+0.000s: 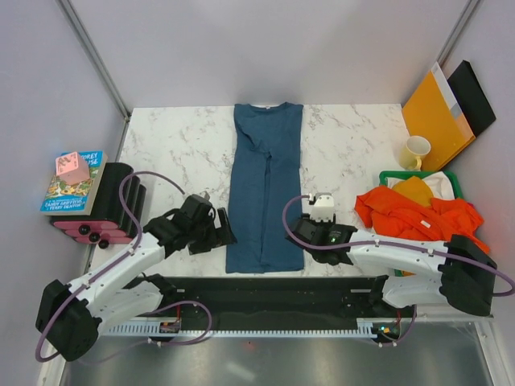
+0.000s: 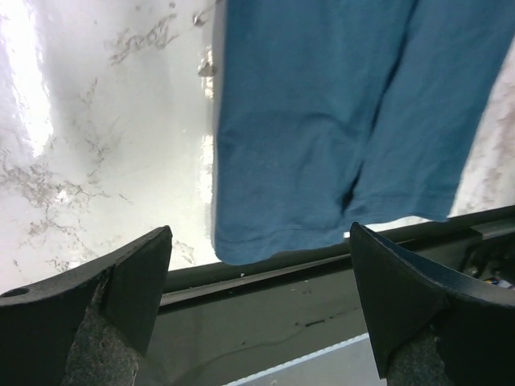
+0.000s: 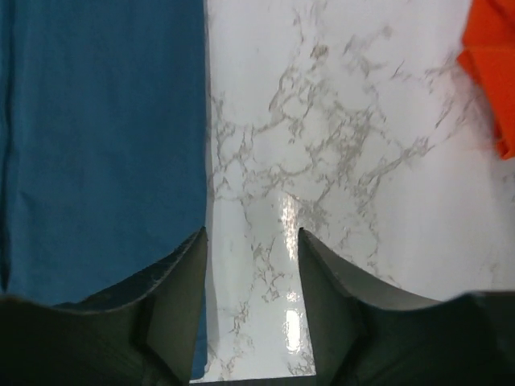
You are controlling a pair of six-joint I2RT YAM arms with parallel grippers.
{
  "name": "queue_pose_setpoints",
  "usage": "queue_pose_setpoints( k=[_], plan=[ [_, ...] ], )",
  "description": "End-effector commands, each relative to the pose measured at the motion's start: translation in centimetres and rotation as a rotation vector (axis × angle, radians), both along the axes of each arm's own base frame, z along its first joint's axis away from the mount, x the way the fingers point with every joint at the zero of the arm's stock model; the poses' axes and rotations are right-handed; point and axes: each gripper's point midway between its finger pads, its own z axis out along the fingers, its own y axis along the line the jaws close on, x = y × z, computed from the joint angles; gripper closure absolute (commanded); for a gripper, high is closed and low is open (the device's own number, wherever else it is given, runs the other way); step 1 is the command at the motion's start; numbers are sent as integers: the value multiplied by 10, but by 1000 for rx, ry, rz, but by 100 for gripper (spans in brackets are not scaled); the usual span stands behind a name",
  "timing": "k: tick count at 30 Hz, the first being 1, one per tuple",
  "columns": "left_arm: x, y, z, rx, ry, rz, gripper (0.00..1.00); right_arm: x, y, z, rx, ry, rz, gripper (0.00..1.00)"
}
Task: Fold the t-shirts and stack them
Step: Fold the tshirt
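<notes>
Cloth lies between my two arms: a dark teal-blue t-shirt (image 1: 265, 185), folded lengthwise into a long narrow strip. It lies flat on the white marble table (image 1: 177, 153), collar at the far side and hem at the near edge.

My left arm (image 1: 121, 273) rises from its base at the near left corner and slants up and to the right. Its wrist is bent so that my left fingers (image 2: 137, 281) face the shirt's near left corner. They are spread wide with nothing between them. In my left wrist view the hem corner shows just ahead of them, at the table's near edge.

My right arm (image 1: 402, 253) stretches leftward from its base at the near right, low along the table's near edge. My right fingers (image 3: 173, 297) point away from me along the shirt's right edge. They stand partly apart with bare marble in the gap, so they grip nothing. The left one of the pair sits over the shirt's edge; whether it touches the cloth I cannot tell.

Off to my right, a heap of bright orange t-shirts (image 1: 422, 215) spills out of a green basket (image 1: 393, 174), with some yellow cloth (image 1: 412, 190) behind it.
</notes>
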Motion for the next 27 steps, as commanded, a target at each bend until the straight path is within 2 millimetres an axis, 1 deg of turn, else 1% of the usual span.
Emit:
queue_pose_setpoints(
  k=[1, 2, 3, 7, 10, 13, 16, 19, 23, 27],
  plan=[
    [-13, -1, -24, -8, 40, -40, 3, -14, 18, -24, 144, 76, 4, 47],
    [-12, -3, -24, -25, 27, -38, 3, -15, 20, -21, 165, 69, 9, 48],
    [-15, -2, -28, -27, 34, -35, 4, -15, 20, -22, 173, 68, 9, 48],
    [-16, -4, -29, -39, 30, -38, 6, -17, 22, -21, 190, 76, 21, 50],
    [-17, -5, -30, -53, 20, -39, 8, -22, 27, -22, 232, 88, 31, 50],
    [-22, -5, -36, -51, 25, -46, 9, -31, 37, -24, 266, 100, 50, 50],
    [-25, -6, -42, -37, 34, -52, 10, -44, 45, -34, 262, 124, 68, 50],
    [-28, -5, -50, -12, 41, -59, 11, -53, 46, -45, 253, 143, 67, 52],
    [-34, -4, -60, 13, 59, -66, 12, -60, 44, -56, 247, 163, 65, 52],
    [-35, -3, -65, 25, 64, -66, 12, -65, 36, -68, 234, 177, 54, 52]
  ],
)
